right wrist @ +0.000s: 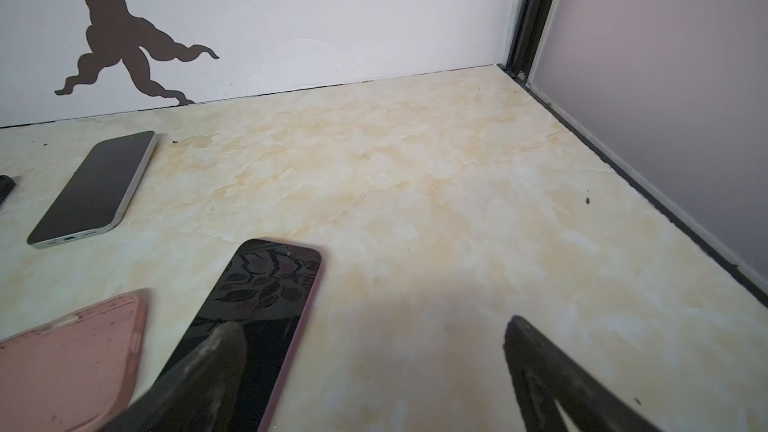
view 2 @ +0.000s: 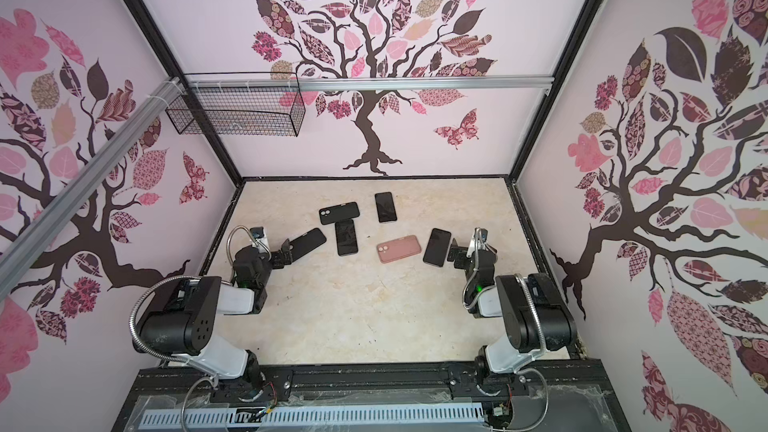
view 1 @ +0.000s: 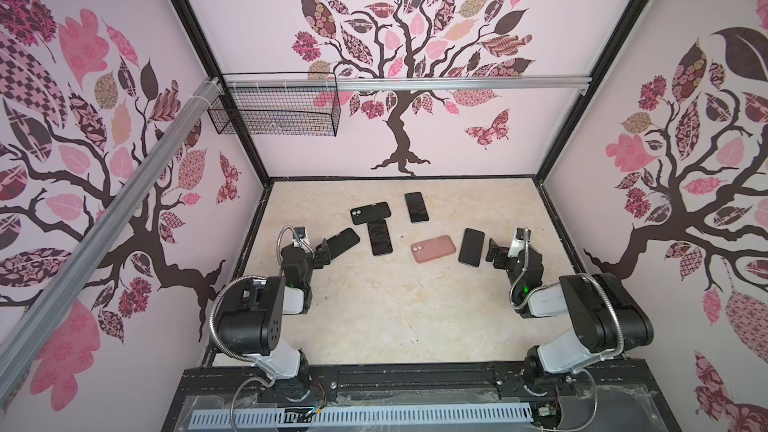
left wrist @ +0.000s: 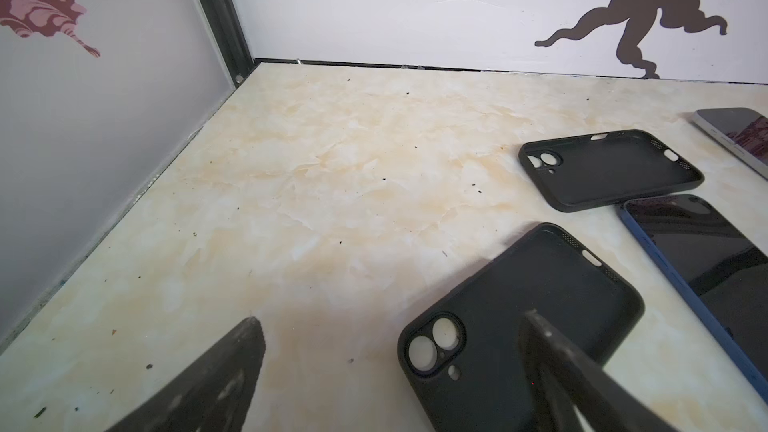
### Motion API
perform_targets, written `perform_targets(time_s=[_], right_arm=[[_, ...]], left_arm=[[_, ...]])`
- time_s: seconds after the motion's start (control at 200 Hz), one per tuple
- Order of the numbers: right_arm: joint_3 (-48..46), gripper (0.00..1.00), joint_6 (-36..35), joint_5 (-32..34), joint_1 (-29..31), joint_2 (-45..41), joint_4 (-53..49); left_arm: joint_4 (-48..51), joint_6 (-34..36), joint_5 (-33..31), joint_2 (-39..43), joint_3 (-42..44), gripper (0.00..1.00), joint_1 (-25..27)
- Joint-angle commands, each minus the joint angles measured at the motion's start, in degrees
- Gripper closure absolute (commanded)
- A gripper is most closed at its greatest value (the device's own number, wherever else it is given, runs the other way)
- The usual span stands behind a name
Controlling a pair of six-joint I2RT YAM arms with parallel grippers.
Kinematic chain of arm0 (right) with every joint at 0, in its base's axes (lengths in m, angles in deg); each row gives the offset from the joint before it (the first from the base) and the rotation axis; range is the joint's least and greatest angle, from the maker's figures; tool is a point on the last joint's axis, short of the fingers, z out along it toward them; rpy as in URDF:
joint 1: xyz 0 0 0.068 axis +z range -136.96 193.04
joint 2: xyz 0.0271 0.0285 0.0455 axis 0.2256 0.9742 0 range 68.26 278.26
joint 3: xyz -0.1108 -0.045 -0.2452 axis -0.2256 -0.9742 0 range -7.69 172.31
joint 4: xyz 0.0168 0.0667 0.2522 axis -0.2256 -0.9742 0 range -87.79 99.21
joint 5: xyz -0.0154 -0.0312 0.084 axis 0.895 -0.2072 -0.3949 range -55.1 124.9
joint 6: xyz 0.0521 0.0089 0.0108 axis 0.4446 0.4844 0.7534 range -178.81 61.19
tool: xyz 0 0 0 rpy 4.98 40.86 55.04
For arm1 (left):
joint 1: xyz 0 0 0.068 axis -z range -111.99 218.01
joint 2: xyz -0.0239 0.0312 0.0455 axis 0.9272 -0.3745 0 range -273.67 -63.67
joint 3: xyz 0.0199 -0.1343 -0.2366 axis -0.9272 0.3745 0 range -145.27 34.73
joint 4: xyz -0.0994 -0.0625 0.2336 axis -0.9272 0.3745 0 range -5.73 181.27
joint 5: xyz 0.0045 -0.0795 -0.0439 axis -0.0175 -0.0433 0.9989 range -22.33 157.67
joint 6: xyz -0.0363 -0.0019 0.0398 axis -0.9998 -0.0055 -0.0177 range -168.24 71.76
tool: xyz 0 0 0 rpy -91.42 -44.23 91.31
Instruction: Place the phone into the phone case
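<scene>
**Both jaws wide and low over the bench, all cases empty**

The left jaws stand wide with nothing between them. In the left wrist view one finger [left wrist: 552, 363] overlaps the near case [left wrist: 519, 284]. The other finger [left wrist: 232, 371] is over bare bench [left wrist: 332, 180]. The right jaws are equally wide and empty. One finger [right wrist: 216, 351] overlaps the near end of the purple phone [right wrist: 266, 284], and the other [right wrist: 540, 359] is over bench. Whether either finger touches what lies under it cannot be told.

The near case is matte black and lies open side up, slantwise, with a raised rim. The bench shows through its two round camera holes. The far case [view 1: 370, 213] looks the same and lies farther back, close against the top of the blue phone [view 1: 380, 237]; whether they touch is unclear. The pink case [view 1: 433, 248] lies mid-bench, between the blue phone and the purple phone. The silver phone [view 1: 416, 207] lies farthest back. All three phones lie flat with dark screens up, each outside any case.

In both top views the left arm hides the near case's near end, and the phones' edge colours are hard to make out. The right wrist view cuts off the pink case, whose surface is speckled dark. The left wrist view cuts off the blue and silver phones.
</scene>
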Motion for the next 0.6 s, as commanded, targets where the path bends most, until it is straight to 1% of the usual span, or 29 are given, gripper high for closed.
perform_targets(time_s=[0.0,0.595], right_arm=[[1.5,0.0,-0.6,0.7,0.3,-0.2,1.3],[1.7,0.0,-0.6,0.7,0.2,0.0,1.2]], left_arm=[[-0.6,0.3,0.2,0.2,-1.8,0.02,-0.2],[0.1,0.0,0.7,0.1,-2.3,0.02,-0.4]])
